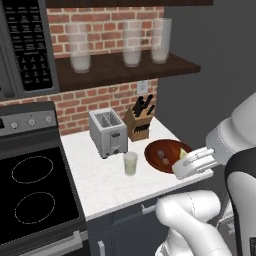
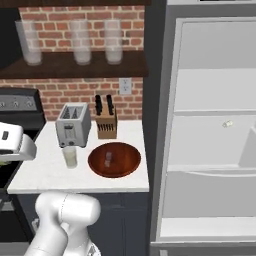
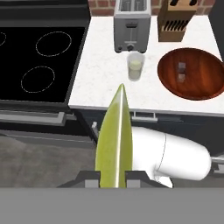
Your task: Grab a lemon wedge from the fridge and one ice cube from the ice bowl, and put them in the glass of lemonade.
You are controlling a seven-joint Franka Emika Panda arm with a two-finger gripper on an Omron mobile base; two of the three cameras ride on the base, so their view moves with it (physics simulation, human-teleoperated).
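My gripper (image 3: 113, 177) is shut on the lemon wedge (image 3: 114, 140), a long yellow-green sliver standing up between the fingertips. It hangs in front of the counter's edge, above the robot's own arm. From the left base view the gripper (image 1: 180, 161) hovers at the front rim of the ice bowl (image 1: 157, 147), with the wedge's pale tip (image 1: 183, 152) showing. The glass of lemonade (image 3: 135, 66) stands on the counter in front of the toaster, left of the reddish-brown ice bowl (image 3: 201, 83), which holds two ice cubes (image 3: 181, 66). The fridge (image 2: 210, 125) stands open to the right.
A toaster (image 1: 107, 132) and a knife block (image 1: 139, 120) stand at the back of the white counter (image 1: 100, 185). The black stove (image 1: 35, 195) lies to the left. Tall frosted glasses (image 1: 80, 47) line the shelf above. A small pale item (image 2: 227, 123) sits on a fridge shelf.
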